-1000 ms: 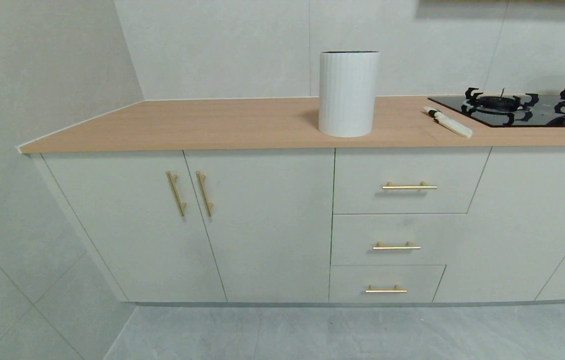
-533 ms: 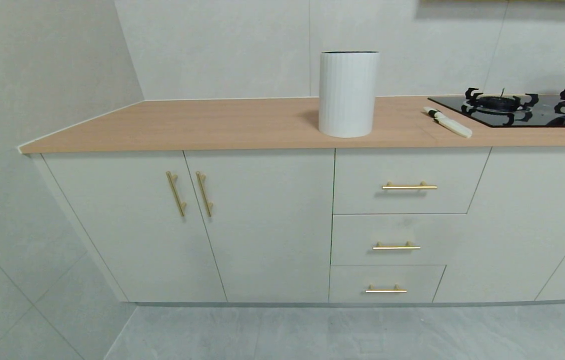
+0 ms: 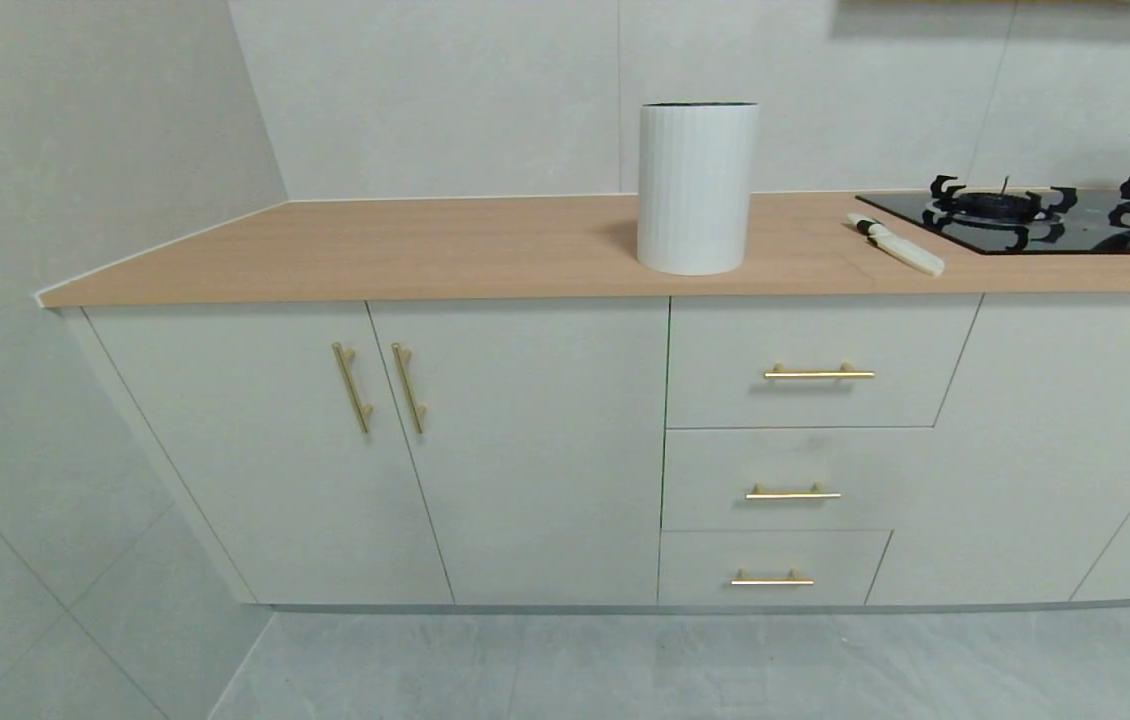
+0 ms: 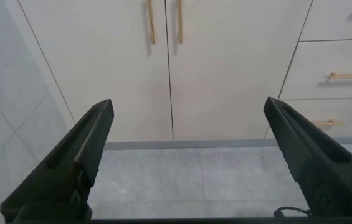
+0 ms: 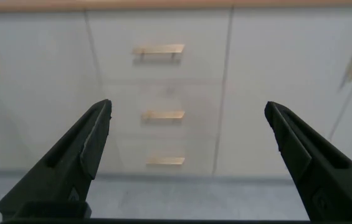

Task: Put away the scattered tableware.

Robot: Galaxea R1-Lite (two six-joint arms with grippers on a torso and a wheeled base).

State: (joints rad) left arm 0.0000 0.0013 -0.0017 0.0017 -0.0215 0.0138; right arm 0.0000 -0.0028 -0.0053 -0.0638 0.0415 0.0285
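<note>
On your wooden surface (image 3: 425,250) stands a tall white ribbed holder (image 3: 695,190), probably the knife's home. The knife (image 3: 895,243) lies loose beside the hob (image 3: 1025,225). Your left tool (image 4: 188,106) and right tool (image 5: 188,106) gape wide, empty.

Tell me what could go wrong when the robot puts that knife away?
The knife lies near the countertop's front edge, so a clumsy grab might knock it to the floor. The tall white holder stands free, so a bump could tip it. The knife also lies beside the hob, where an arm might catch the pan supports.
</note>
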